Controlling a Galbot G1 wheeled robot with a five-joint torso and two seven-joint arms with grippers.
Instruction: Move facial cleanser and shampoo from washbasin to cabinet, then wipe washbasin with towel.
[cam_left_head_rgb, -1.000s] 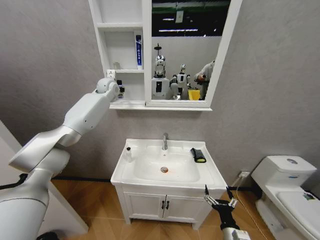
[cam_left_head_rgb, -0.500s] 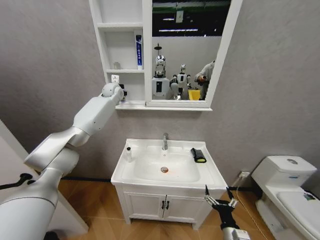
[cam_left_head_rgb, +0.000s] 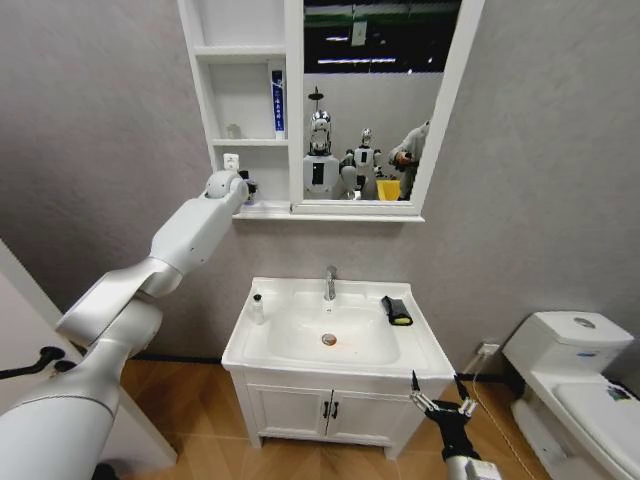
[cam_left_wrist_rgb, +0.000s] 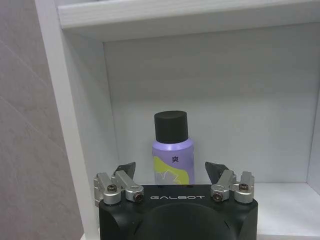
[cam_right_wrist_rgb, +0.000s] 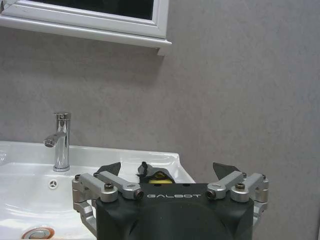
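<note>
My left gripper (cam_left_wrist_rgb: 170, 172) sits at the mouth of the lowest compartment of the white wall-mounted cabinet (cam_left_head_rgb: 232, 100), jaws apart and empty. Between and just beyond them stands the lilac bottle with a black cap (cam_left_wrist_rgb: 172, 150), upright on the shelf floor; I cannot tell whether the jaw tips are fully clear of it. A blue-and-white tube (cam_left_head_rgb: 277, 103) stands in the compartment above. On the white ceramic washbasin (cam_left_head_rgb: 420, 350), a small clear bottle with a dark cap (cam_left_head_rgb: 257, 308) stands on the rim left of the chrome tap (cam_left_head_rgb: 329, 284), and the small black folded towel with a yellow-green edge (cam_left_head_rgb: 397, 310) lies on the rim to its right.

My right gripper (cam_right_wrist_rgb: 168, 175) hangs low in front of the washbasin's right corner, jaws apart, holding nothing.

The risk I judge here lies in pulling back: if my left arm retreats at an angle, a jaw tip could clip the lilac bottle and topple it or drag it off the shelf edge.
</note>
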